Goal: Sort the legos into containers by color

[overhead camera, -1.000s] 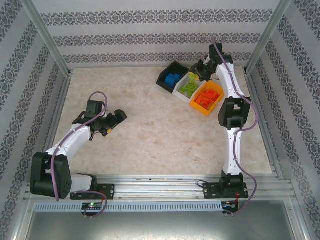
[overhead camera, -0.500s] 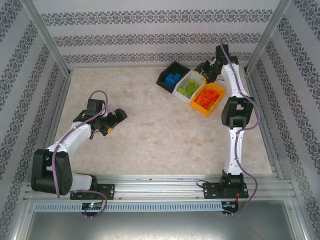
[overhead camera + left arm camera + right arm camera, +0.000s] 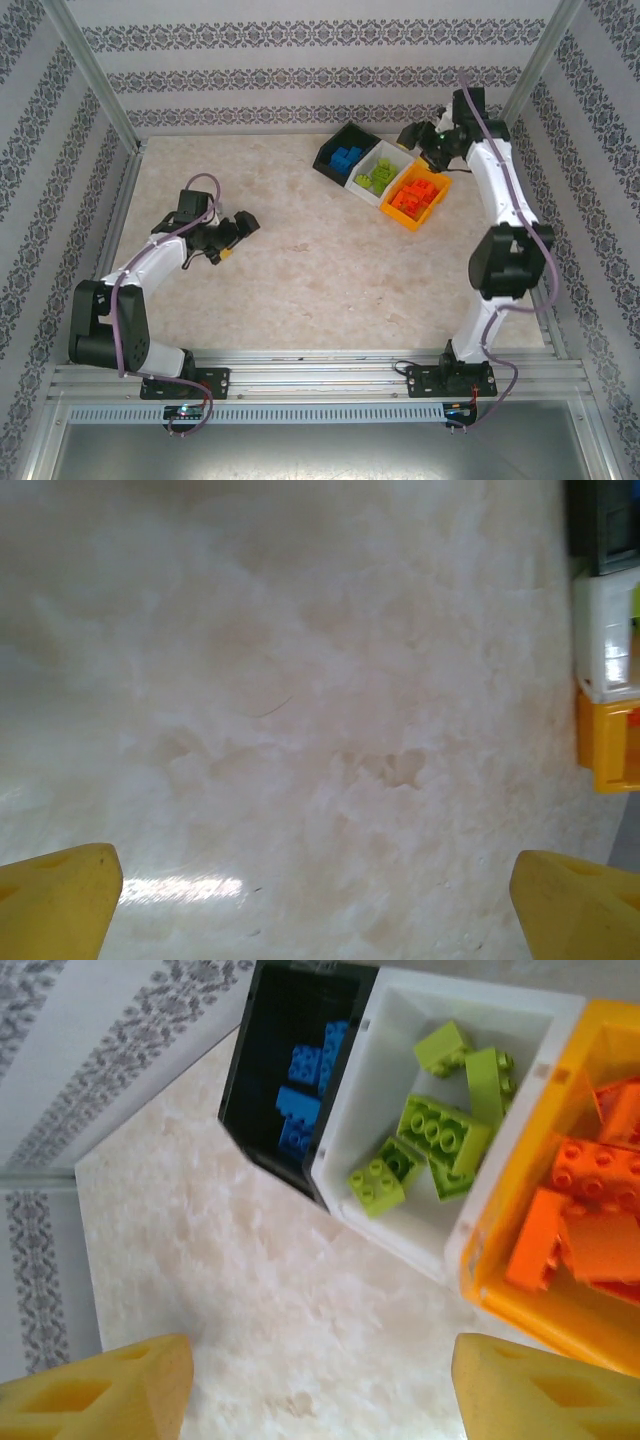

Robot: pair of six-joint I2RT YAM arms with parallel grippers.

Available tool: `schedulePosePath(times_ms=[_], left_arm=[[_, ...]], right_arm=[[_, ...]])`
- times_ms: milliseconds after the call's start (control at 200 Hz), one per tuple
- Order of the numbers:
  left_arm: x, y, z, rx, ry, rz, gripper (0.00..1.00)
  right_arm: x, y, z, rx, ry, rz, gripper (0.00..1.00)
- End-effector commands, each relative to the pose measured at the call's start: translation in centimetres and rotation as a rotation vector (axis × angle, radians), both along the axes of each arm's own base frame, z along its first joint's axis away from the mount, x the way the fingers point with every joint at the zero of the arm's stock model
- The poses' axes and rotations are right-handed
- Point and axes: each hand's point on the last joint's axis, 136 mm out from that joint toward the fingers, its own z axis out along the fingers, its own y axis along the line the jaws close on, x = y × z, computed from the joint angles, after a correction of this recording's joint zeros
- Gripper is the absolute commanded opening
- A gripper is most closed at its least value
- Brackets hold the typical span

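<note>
**Apparently sorted: bricks binned by colour, both tools empty**

The top view places the row of three joined bins at the back of the table (image 3: 300, 270), just right of centre. The black bin (image 3: 328, 152) holds the blue legos (image 3: 300, 1100). The white bin (image 3: 364, 186) holds the lime green legos (image 3: 445, 1135). The orange-yellow bin (image 3: 408, 222) holds the orange legos (image 3: 590, 1210). Every brick in view lies inside a bin.

The right tool (image 3: 424, 146) hangs beside the far end of the row, and the left tool (image 3: 240, 226) hovers over bare table, well apart from the bins. Each wrist view shows yellow fingertips spread wide with nothing between them.

Handling, as a judgement: the bricks look light, rigid and smooth, not fragile but liable to slip or pivot. Flat side walls offer a surer hold than the studded top, and tilted, heaped bricks would be awkward to take.

Comparison of views:
- The right wrist view resolves single studs and brick tilt, which the top view reduces to colour patches.
- The top view alone gives both arms' poses.
- The left wrist view catches the bins at its right edge
</note>
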Motion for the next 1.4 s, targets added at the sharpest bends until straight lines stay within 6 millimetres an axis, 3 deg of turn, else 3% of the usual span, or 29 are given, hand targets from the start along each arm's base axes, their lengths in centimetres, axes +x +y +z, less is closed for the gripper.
schedulePosePath(times_ms=[0,45,70,85,170,255,395,565,694,769,849,1019,1199,1394], left_arm=[[1.8,0.2,3.7,0.031,-0.164,-0.037,1.00],[1.7,0.7,4.4,0.068,-0.193,-0.024,1.00],[1.7,1.0,4.9,0.087,-0.215,-0.019,1.00],[1.8,1.2,5.1,0.102,-0.227,-0.014,1.00],[1.6,2.7,6.2,0.189,-0.270,0.027,1.00],[1.2,5.5,6.3,0.320,-0.255,0.124,1.00],[0.3,9.4,5.8,0.534,-0.266,0.218,1.00],[-0.7,11.2,6.3,0.726,-0.434,0.180,1.00],[-1.5,12.2,6.6,0.787,-0.589,0.238,1.00],[-2.3,13.5,6.5,0.809,-0.606,0.331,1.00],[-2.4,13.8,5.7,0.836,-0.578,0.321,1.00],[-1.3,13.9,4.2,0.877,-0.569,0.295,1.00],[0.5,13.7,2.8,0.914,-0.615,0.261,1.00],[2.2,13.7,0.5,0.924,-0.623,0.227,1.00]], right_arm=[[-2.3,-0.5,1.2,-0.118,-0.166,0.065,0.76],[-3.5,-0.9,0.9,-0.168,-0.221,0.077,0.82],[-4.1,-1.2,1.1,-0.197,-0.268,0.081,0.95],[-4.5,-1.3,0.9,-0.212,-0.289,0.083,0.97],[-6.3,-1.6,1.0,-0.322,-0.481,0.118,0.98],[-8.3,-1.9,0.6,-0.474,-0.673,0.179,0.98],[-10.2,-4.3,-2.4,-0.609,-0.721,0.166,0.98],[-10.0,-6.4,-6.9,-0.623,-0.611,0.175,0.98],[-8.5,-6.6,-9.6,-0.566,-0.558,0.151,0.98],[-7.6,-6.2,-10.8,-0.492,-0.532,0.145,0.98],[-6.8,-5.9,-12.0,-0.496,-0.534,0.152,0.98],[-6.0,-6.2,-12.9,-0.495,-0.572,0.085,0.98],[-8.2,-6.2,-13.4,-0.595,-0.703,0.009,0.98],[-7.9,-5.7,-14.6,-0.650,-0.699,0.015,0.98]])
